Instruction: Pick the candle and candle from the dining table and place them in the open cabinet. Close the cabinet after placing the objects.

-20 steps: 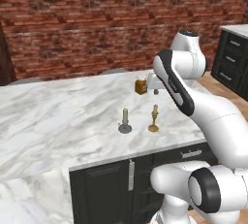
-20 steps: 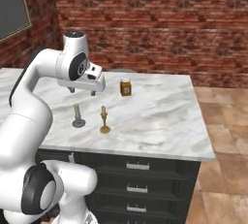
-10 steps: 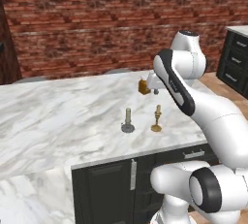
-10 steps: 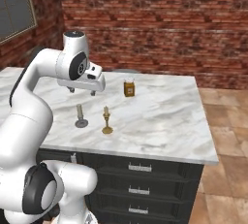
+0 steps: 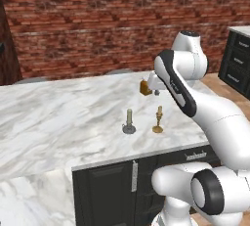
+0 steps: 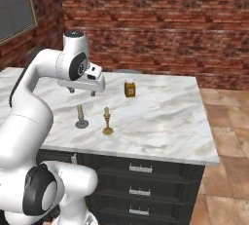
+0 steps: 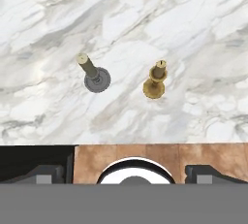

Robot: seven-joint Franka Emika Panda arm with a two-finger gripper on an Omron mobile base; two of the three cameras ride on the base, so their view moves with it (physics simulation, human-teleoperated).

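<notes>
1. The table [image 6: 165, 121], white grey-veined marble on a dark base, has drawers with silver handles on its near face in the right base view.
2. Two candles stand upright on it near the front edge, side by side and apart: the grey candle [image 5: 129, 122] [image 6: 80, 117] [image 7: 94, 74] on a round base, and the brass candle [image 5: 158, 120] [image 6: 107, 121] [image 7: 156, 81].
3. The gripper [image 6: 83, 91] hangs above the table just in front of the candles, clear of both. Its jaws are spread wide and hold nothing; the dark fingertips [image 7: 48, 173] sit far apart at the bottom corners of the hand view.
4. Farther back, a small amber carton [image 5: 145, 87] [image 6: 129, 89] stands on the marble.
5. A red brick wall [image 5: 97, 29] runs behind the table.
</notes>
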